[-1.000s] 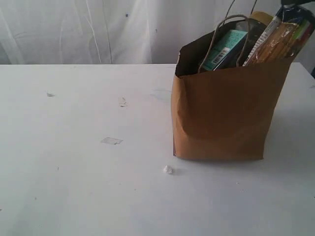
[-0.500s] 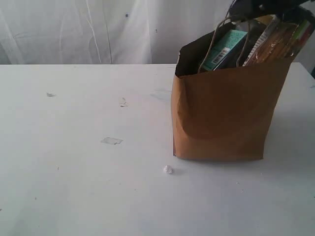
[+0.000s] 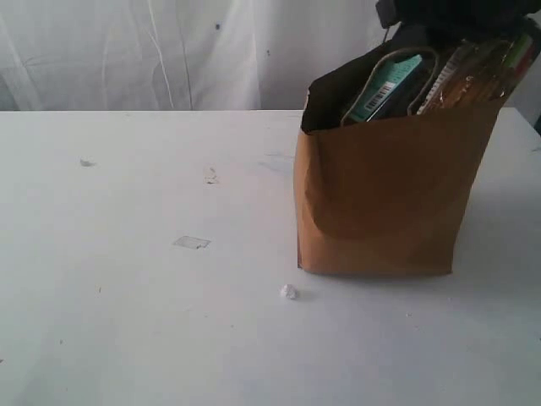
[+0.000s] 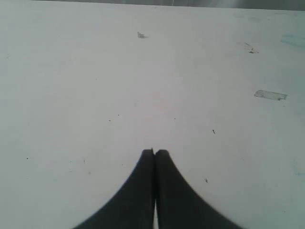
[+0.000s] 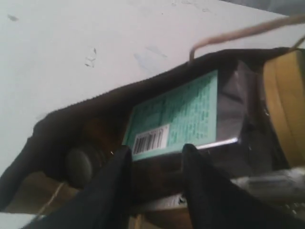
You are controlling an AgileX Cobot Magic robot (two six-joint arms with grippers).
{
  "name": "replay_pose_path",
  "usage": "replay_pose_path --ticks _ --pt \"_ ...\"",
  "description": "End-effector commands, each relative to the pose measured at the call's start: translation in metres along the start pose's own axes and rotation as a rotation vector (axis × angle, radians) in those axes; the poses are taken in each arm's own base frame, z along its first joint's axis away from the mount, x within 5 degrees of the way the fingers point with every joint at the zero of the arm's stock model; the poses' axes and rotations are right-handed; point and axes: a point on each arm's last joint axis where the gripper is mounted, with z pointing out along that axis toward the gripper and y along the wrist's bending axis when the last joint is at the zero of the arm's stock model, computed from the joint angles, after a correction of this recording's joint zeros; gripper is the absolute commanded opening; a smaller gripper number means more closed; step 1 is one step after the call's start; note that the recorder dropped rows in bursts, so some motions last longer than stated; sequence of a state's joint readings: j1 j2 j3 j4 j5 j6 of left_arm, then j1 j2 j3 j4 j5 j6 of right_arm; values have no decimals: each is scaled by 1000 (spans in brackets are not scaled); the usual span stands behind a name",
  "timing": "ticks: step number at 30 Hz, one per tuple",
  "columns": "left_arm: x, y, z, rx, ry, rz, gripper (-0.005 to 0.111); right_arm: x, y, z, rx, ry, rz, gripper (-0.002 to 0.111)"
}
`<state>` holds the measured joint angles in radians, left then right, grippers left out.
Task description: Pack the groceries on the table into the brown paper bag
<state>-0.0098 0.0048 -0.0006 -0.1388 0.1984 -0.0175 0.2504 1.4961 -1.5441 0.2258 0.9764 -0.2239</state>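
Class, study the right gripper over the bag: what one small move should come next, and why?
Probably lift the right gripper straight up, clear of the brown paper bag: its jaws stand apart, gripping nothing, and the box sits inside beneath them.

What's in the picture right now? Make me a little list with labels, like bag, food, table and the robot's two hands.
bag: brown paper bag, upright on the table, top open
food in bag: box with teal label and spaghetti packet poking out of the top
outside the bag: only a white crumb and small marks in view
left gripper: shut, empty, above bare table
right gripper: jaws apart, over the bag's mouth, gripping nothing
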Motion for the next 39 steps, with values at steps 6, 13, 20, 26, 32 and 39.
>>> replay_pose_path --ticks 6,13,20,26,32,39 --pt "0 0 0 5 -7 -5 0 2 -20 -100 426 -349 41 0" --pt "0 0 0 5 -7 -5 0 74 -60 -106 734 -274 359 0" --pt "-5 0 0 1 -62 -15 0 190 -4 -139 526 -807 140 0" --pt "-22 -1 -3 69 -236 -449 0 278 20 -168 604 -1083 50 0" --pt "-35 5 -8 61 -409 -550 0 302 -5 -135 691 -762 423 0" --pt "-66 13 -28 134 -775 -721 0 288 18 -91 415 -972 -22 0"
